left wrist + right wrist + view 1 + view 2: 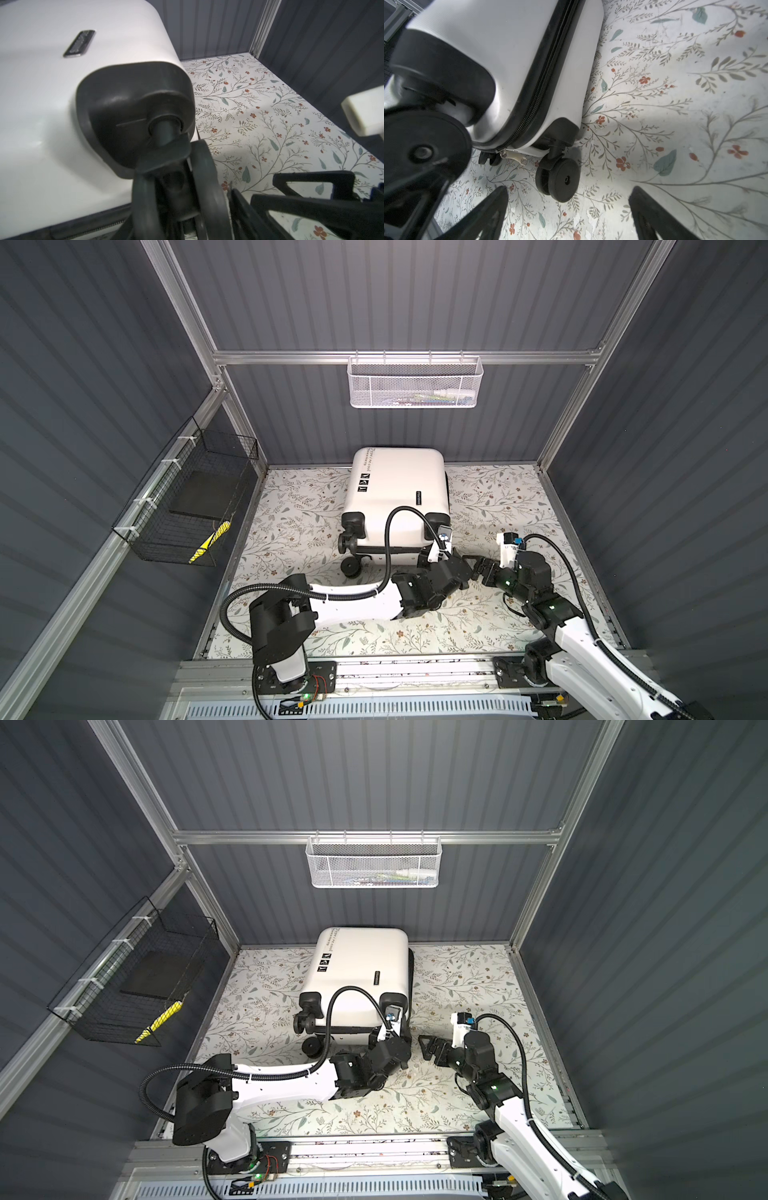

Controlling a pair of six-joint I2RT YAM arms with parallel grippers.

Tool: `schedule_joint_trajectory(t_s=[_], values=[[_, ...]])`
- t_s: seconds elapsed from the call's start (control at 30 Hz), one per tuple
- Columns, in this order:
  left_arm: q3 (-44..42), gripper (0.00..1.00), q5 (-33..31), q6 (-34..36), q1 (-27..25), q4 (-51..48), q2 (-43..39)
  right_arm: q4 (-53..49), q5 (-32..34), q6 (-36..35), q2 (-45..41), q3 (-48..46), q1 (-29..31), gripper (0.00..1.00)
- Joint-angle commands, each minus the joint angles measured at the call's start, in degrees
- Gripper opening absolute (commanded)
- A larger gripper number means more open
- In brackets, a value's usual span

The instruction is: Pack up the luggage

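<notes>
Luggage lies zipped; left gripper flanks a wheel to turn it, we judge, grip we cannot tell; right gripper wide.

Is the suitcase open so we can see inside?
No, the luggage lies flat and shut, with its zipper done up along the side.

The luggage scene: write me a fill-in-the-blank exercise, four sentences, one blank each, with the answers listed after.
1. The luggage lies on the table with its zipper ___.
2. The mesh basket on the rear rail is ___ in colour.
3. The right gripper has its jaws ___.
4. The bright item in the black wire basket is ___.

Missing words: closed; white; open; yellow.
</notes>
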Motion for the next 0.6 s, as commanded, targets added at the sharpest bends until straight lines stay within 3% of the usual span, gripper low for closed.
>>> schedule_joint_trajectory(t_s=[0.0,0.4,0.57], values=[[2.13,0.46,1.36,1.82,0.18,1.45,-0.77,5.58,0.84,-0.11,0.15,-2.07,1.37,0.91],[5.52,0.00,7.97,3.68,0.08,0.92,-4.70,20.06,1.85,-0.96,8.48,-5.09,6.87,0.77],[7.17,0.00,9.51,4.03,0.08,0.09,-5.32,26.94,2.04,-2.44,11.37,-6.40,9.43,0.68]])
